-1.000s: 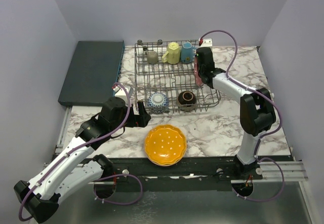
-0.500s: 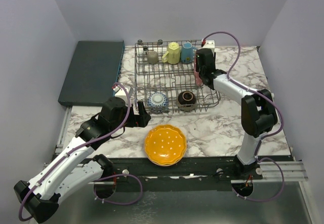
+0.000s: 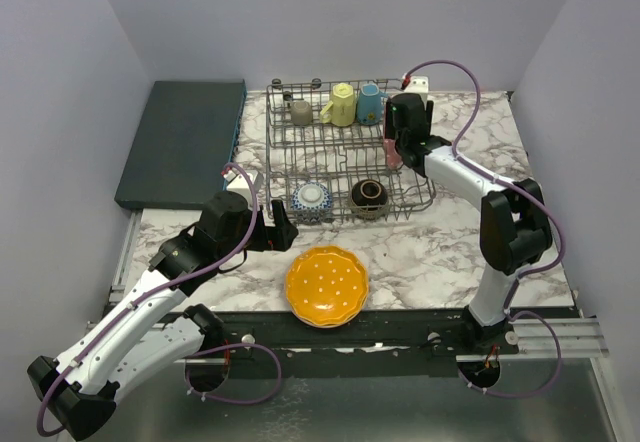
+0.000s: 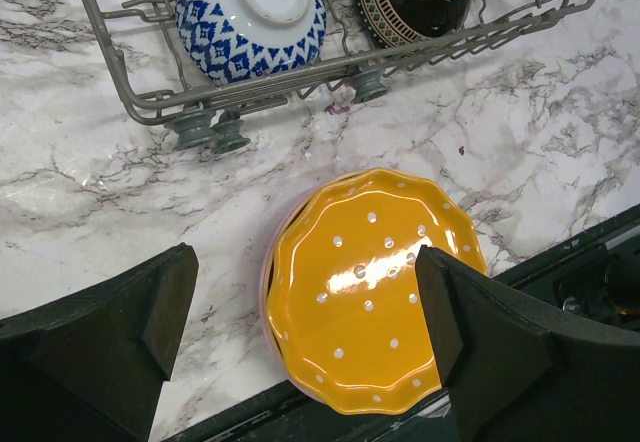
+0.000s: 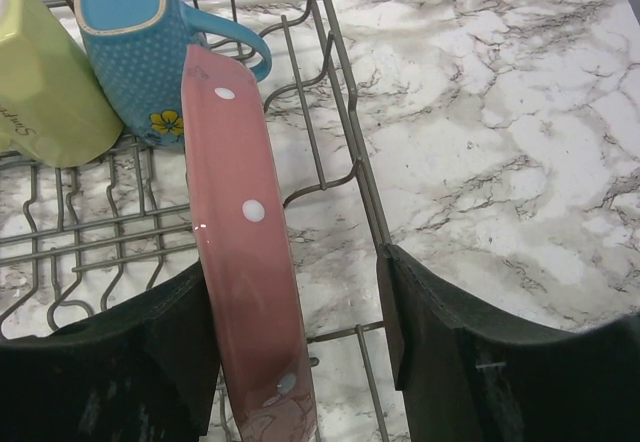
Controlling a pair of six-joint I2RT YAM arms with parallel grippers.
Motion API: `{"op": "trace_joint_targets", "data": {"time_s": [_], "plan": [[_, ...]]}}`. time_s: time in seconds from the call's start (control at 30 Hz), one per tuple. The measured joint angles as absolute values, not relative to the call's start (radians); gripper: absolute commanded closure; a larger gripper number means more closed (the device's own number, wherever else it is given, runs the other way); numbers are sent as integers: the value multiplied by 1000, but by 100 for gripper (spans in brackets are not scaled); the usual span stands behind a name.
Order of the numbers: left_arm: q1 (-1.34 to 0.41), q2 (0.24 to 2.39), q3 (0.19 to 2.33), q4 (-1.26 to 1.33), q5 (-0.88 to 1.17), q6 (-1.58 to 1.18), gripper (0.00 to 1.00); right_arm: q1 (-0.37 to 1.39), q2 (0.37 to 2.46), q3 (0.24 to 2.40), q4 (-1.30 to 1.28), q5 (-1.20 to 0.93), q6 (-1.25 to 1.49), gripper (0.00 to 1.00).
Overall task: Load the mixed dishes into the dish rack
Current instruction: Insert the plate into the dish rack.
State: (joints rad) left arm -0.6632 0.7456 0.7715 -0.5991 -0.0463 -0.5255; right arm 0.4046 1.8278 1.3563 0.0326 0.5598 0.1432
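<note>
The fingers [image 5: 470, 362] of the right gripper [image 5: 295, 282] are opening astride the pink plate [image 5: 245, 262], which is standing on edge in the dish rack [image 5: 340, 92], long axis running 12 to 6 o'clock, with the blue mug [image 5: 135, 47] and yellow mug [image 5: 45, 72] crowding it at 11 o'clock. The left gripper [image 4: 300, 262] is being held wide open over the orange plate [image 4: 370, 302].

Yellow mug [image 5: 40, 72], far row of the dish rack [image 5: 345, 102], right wrist view: dark cursive lettering low on its side, cut by the frame's left edge, not legible. No other text, number or brand readable.
</note>
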Motion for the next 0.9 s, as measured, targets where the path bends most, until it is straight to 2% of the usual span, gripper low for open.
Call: {"op": "trace_joint_targets", "data": {"time_s": [0.77, 0.9], "plan": [[-663, 752, 772, -599, -46, -521, 1, 405, 1755, 1421, -86, 479, 185, 10], [-663, 754, 772, -599, -46, -521, 1, 405, 1703, 1445, -121, 438, 187, 8]]}}
